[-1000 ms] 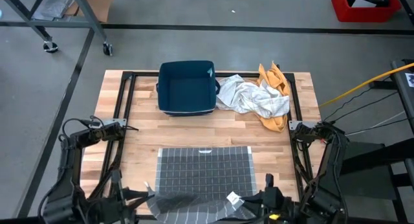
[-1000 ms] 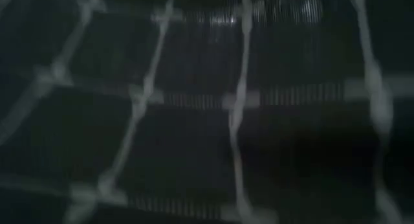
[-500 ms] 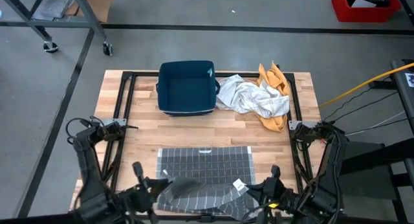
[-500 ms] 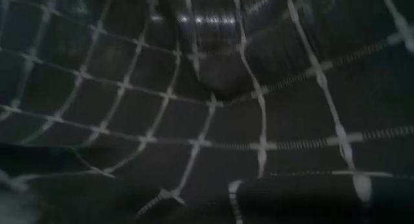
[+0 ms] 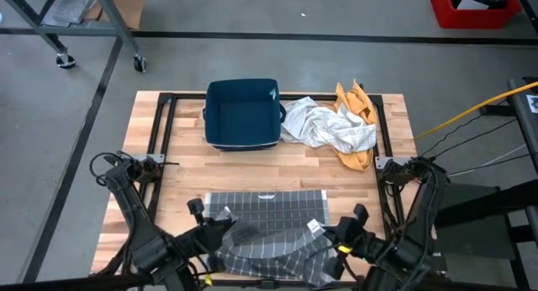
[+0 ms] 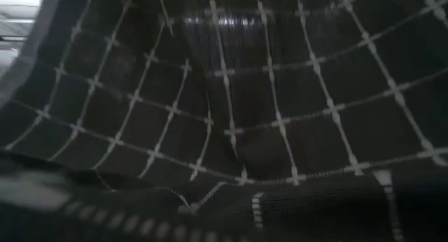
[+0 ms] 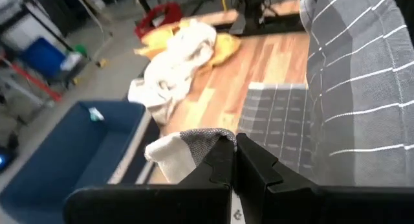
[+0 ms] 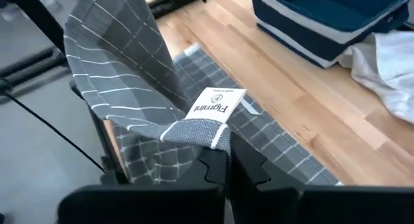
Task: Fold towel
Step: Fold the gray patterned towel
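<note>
1. At the near edge of the light wooden plank table (image 5: 168,169), the dark grey towel with a thin white grid (image 5: 269,224) hangs lifted by its two near corners, and its far part lies flat on the planks.
2. The left gripper (image 7: 233,153) is at the towel's near left corner, its dark fingers pressed together on a bunched bit of grey-and-white hem.
3. The right gripper (image 8: 226,156) is at the near right corner, fingers clamped on the hem just beside a white paper label with dark print (image 8: 213,109).
4. In the low view, the raised cloth fills nearly the whole picture, so the room behind is almost wholly hidden there.
5. Between the two grips the towel sags in soft folds near the table's front edge.
6. A black metal frame (image 5: 160,123) runs around the table top.
7. On the far half of the table, a dark blue rectangular fabric bin with a pale stripe (image 5: 244,113) stands left of centre.
8. Just right of the bin lies a crumpled white cloth (image 5: 328,127), resting partly on a crumpled orange-yellow cloth (image 5: 353,102).
9. Beyond the table is grey concrete floor (image 5: 336,55), crossed by a dark line.
10. A red crate (image 5: 475,7) sits at the far right, a yellow cable (image 5: 471,110) trails on the right, and a wheeled metal frame (image 5: 76,26) stands at the far left.
</note>
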Tool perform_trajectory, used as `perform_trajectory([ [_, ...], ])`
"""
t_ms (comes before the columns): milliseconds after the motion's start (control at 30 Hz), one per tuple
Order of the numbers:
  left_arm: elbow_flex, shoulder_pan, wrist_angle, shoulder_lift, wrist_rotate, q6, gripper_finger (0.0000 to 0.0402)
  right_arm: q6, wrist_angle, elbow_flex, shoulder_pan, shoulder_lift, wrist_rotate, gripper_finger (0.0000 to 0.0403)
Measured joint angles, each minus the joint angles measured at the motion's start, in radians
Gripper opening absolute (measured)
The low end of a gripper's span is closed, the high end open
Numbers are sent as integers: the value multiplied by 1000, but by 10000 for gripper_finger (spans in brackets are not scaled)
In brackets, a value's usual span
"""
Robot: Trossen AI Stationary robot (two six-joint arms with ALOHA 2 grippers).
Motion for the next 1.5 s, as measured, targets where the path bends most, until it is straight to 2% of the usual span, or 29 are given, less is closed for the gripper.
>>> perform_trajectory([
  [200,0,14,0,0,122,-10,0,-59,-3,-8,-37,0,-79,1],
  [733,0,-10,0,-144,145,45,0,-80,-3,-8,-20,-1,-243,1],
  [967,-3,-12,1,-158,299,14,0,-89,-3,-8,-37,-3,-158,1],
  [1233,-65,7,0,-168,305,48,0,-184,-3,22,-78,-3,-115,1],
  [1500,-65,61,0,-190,248,181,0,-405,-3,163,-119,-3,-5,1],
])
